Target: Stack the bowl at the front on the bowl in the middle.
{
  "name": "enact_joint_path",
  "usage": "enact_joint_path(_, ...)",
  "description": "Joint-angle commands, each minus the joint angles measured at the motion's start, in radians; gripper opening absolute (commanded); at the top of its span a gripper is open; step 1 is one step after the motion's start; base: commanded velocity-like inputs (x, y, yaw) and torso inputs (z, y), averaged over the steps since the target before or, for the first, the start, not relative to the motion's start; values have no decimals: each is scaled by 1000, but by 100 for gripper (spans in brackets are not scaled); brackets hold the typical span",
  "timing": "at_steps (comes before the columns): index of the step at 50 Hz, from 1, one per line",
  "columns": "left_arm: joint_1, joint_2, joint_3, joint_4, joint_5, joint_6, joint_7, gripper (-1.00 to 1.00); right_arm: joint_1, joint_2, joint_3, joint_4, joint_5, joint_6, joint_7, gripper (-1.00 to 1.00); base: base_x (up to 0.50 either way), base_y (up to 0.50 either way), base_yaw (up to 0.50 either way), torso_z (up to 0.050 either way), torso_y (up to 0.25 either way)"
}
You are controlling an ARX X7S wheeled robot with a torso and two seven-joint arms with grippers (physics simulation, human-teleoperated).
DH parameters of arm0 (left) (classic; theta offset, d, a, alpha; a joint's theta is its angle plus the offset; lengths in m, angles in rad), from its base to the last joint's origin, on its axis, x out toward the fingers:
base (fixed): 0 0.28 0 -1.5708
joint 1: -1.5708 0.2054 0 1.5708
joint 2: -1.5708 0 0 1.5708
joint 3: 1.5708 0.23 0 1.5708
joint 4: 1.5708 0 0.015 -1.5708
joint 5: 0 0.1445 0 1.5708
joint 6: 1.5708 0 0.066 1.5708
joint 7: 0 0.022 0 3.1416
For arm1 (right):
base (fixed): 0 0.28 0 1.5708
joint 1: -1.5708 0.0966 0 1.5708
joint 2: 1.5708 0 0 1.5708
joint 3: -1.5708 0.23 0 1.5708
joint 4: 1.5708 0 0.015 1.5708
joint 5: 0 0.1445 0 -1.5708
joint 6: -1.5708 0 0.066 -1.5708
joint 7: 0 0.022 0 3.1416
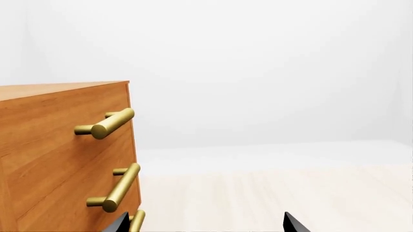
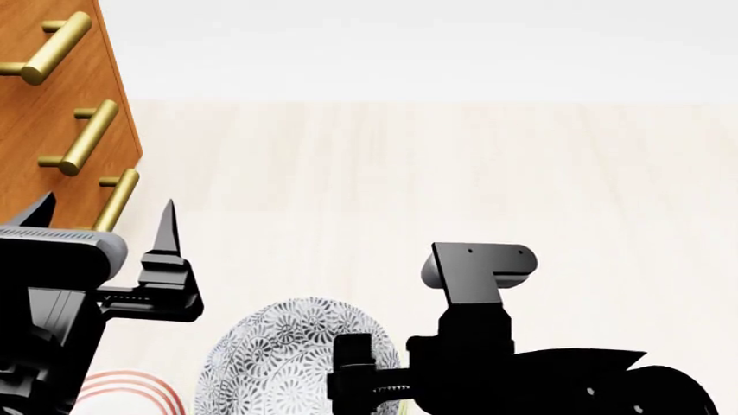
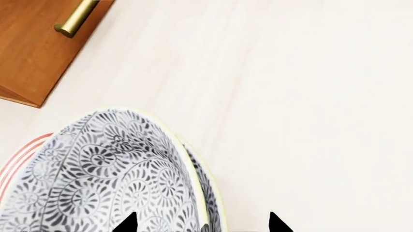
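Observation:
A grey floral-patterned bowl [image 2: 289,354] with a pale rim lies on the light wooden floor, low in the head view. In the right wrist view this bowl [image 3: 96,179] fills the lower left. A second pale edge runs just outside its rim, and I cannot tell whether that belongs to another bowl underneath. A red-ringed bowl [image 3: 14,162] peeks out beside it and shows as red arcs [image 2: 130,386] in the head view. My right gripper [image 3: 202,223] is open, with the patterned rim between its fingertips. My left gripper [image 2: 106,216] is open and empty next to the dresser.
A wooden dresser [image 2: 47,104] with brass bar handles [image 1: 110,123] stands at the left, close to the left gripper [image 1: 203,223]. Its lower corner [image 3: 32,58] lies near the bowls. Pale floor [image 2: 485,173] stretches ahead and to the right.

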Motion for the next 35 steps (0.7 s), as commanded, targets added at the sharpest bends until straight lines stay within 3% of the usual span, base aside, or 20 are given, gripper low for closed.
enact_joint_path(1,2,-5,8,-2,-4,3,0,100,0,3,-32,19,-21,-21,-44,100,0,0,0,0,0)
enact_joint_path(10,0,-7,11,-4,-7,4,-2,100,-2,9,-25,-12,-11,-23,-26,100,0,0,0,0,0)
enact_joint_path(12,-2,-7,8,-2,-12,2,-3,100,-18,27,-35,-96,-68,-86,2,100,0,0,0,0,0)
enact_joint_path(14,0,-6,-1,6,-19,4,-6,100,-64,70,-71,-268,-241,-289,8,100,0,0,0,0,0)
enact_joint_path(17,1,-3,-15,22,-31,3,-11,100,-109,97,-39,-416,-321,-400,84,100,0,0,0,0,0)
enact_joint_path(27,31,2,-22,68,-24,84,-12,100,-195,145,-80,-620,-581,-574,246,100,0,0,0,0,0)
enact_joint_path(35,89,8,-51,121,-18,238,9,100,-248,174,-93,-732,-646,-641,278,100,0,0,0,0,0)
